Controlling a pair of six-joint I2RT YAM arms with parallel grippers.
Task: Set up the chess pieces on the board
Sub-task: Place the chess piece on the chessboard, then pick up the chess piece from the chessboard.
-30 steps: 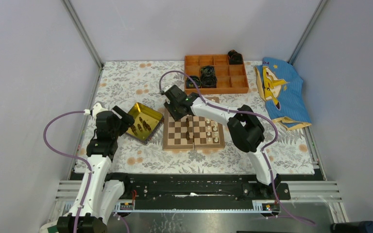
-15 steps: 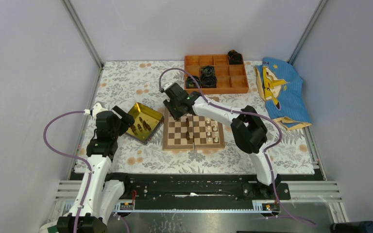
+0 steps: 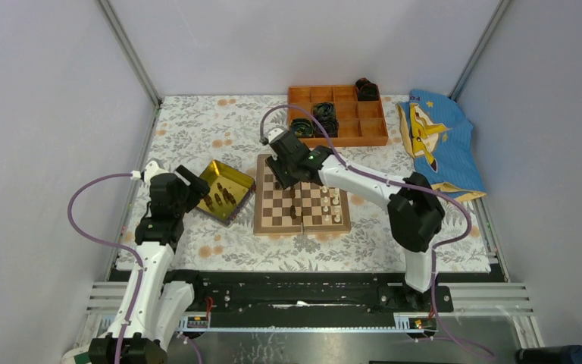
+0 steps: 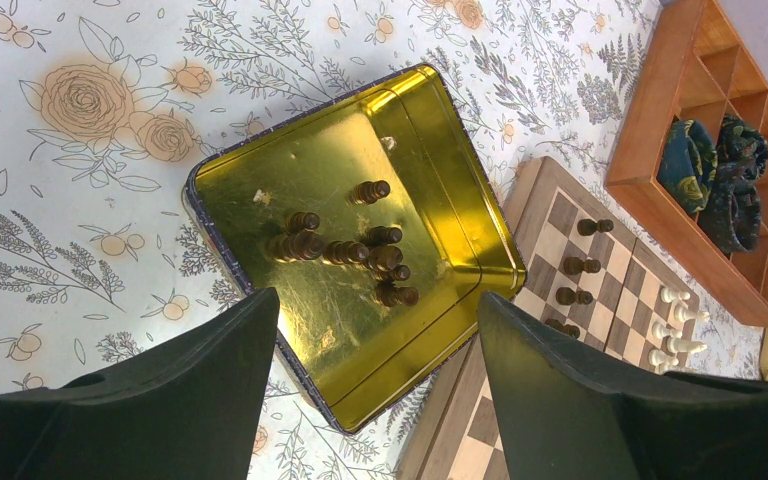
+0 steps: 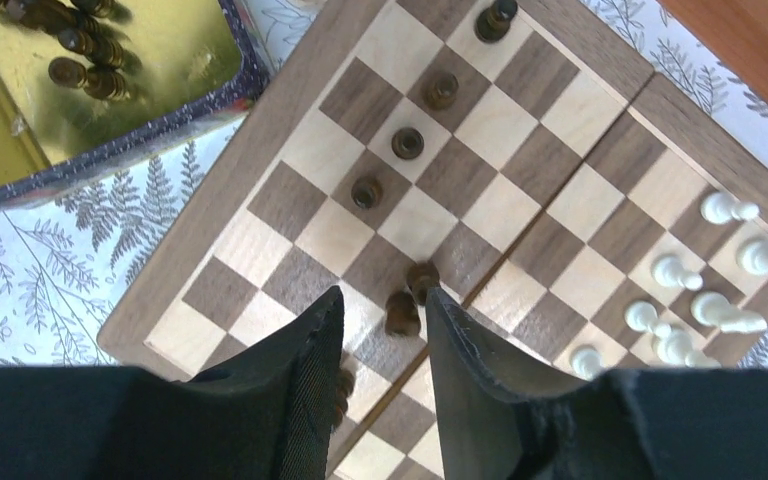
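The board (image 3: 273, 220) lies mid-table and also shows in the right wrist view (image 5: 260, 160) and the left wrist view (image 4: 520, 400). Several dark pieces (image 5: 407, 142) stand in a line on it, and cream pieces (image 5: 720, 310) stand at its right end. More dark pieces (image 4: 350, 250) lie in the gold tray (image 4: 260, 190). My right gripper (image 5: 385, 325) hovers over the board's left half, narrowly open and empty, with a dark piece (image 5: 401, 313) on the board just past its tips. My left gripper (image 4: 380, 330) is wide open above the tray's near edge.
An orange compartmented box (image 3: 371, 133) with black rolls (image 3: 324, 115) stands behind the board. A blue cloth (image 3: 436, 144) lies at the right. The gold tray (image 3: 220, 171) touches the board's left edge. Grey walls enclose the flowered tablecloth (image 3: 197, 129).
My right gripper has risen a little, staying over the board's left half. The left arm has not moved.
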